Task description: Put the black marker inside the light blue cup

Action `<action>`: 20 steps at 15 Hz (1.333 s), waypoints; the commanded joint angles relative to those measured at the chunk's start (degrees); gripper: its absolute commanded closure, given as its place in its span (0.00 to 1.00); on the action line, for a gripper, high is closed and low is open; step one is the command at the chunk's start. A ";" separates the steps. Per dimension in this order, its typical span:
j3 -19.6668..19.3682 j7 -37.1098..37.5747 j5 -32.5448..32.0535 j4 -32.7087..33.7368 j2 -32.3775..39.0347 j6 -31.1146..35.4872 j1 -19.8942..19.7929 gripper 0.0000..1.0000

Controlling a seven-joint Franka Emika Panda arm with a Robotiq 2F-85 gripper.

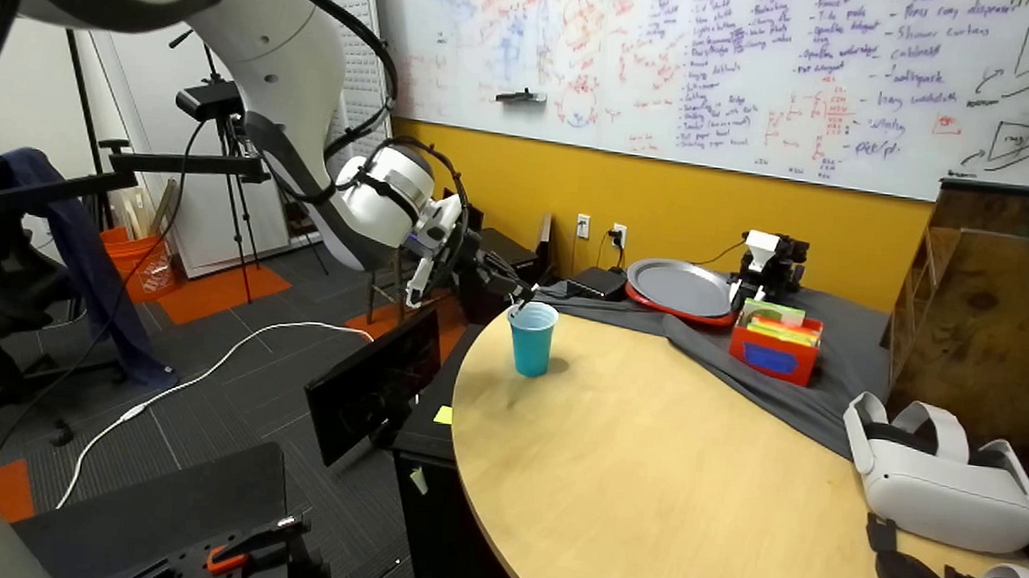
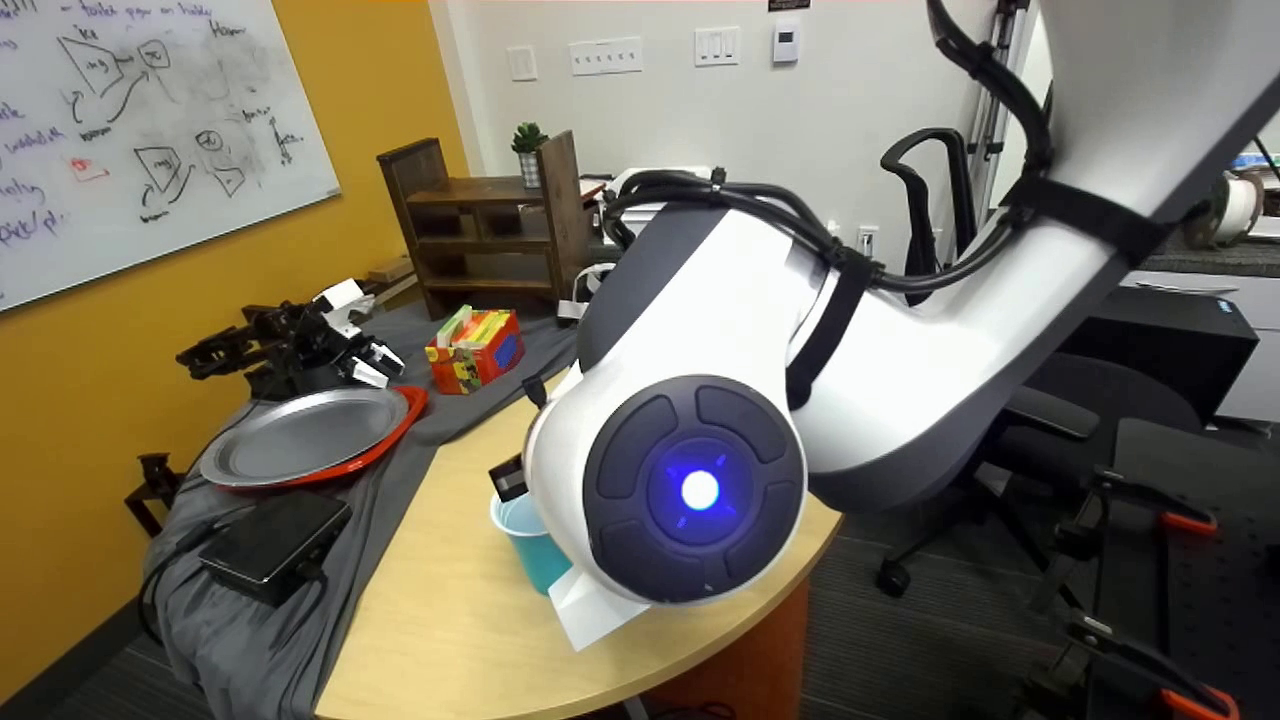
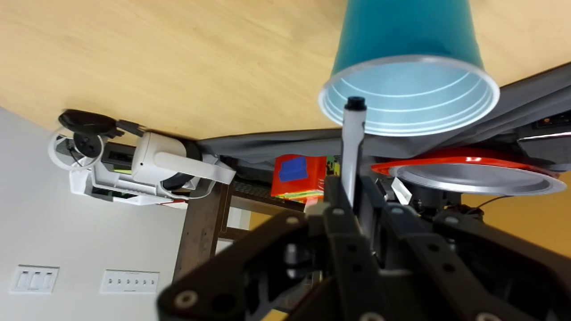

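Note:
The light blue cup (image 1: 532,344) stands upright near the rounded edge of the wooden table. It is partly behind the arm in an exterior view (image 2: 538,560). In the upside-down wrist view, its wall (image 3: 408,35) and open mouth show. The black marker (image 3: 353,138) has a pale body and a black end, and sticks straight out between the fingertips. My gripper (image 3: 350,189) is shut on it. The black end overlaps the cup's rim in the wrist view; I cannot tell whether they touch. My gripper (image 1: 515,287) is tilted just above the rim. Its fingers are hidden behind the wrist in an exterior view.
A grey round pan on a red tray (image 1: 680,287), a red box (image 1: 776,350) and a small black-and-white robot arm (image 1: 768,262) stand on grey cloth behind the table. A white headset (image 1: 949,494) lies at the right. A monitor (image 1: 374,388) stands below the table edge.

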 commanded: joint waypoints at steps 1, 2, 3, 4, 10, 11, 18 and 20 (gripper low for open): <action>0.71 1.99 -3.87 2.94 2.95 1.74 -2.00 0.97; 0.72 2.14 -4.52 3.62 3.63 1.91 -2.25 0.97; 0.73 2.38 -5.17 4.36 4.35 2.07 -2.52 0.97; 0.78 2.34 -5.68 5.18 5.08 2.31 -2.80 0.97; 0.97 1.60 -6.42 9.00 8.41 4.68 -3.83 0.97; 0.98 1.41 -6.19 9.23 8.64 5.04 -3.92 0.97; 0.70 1.66 -5.93 9.65 8.89 5.43 -4.31 0.97; 0.84 1.75 -5.78 9.11 8.48 5.43 -4.38 0.89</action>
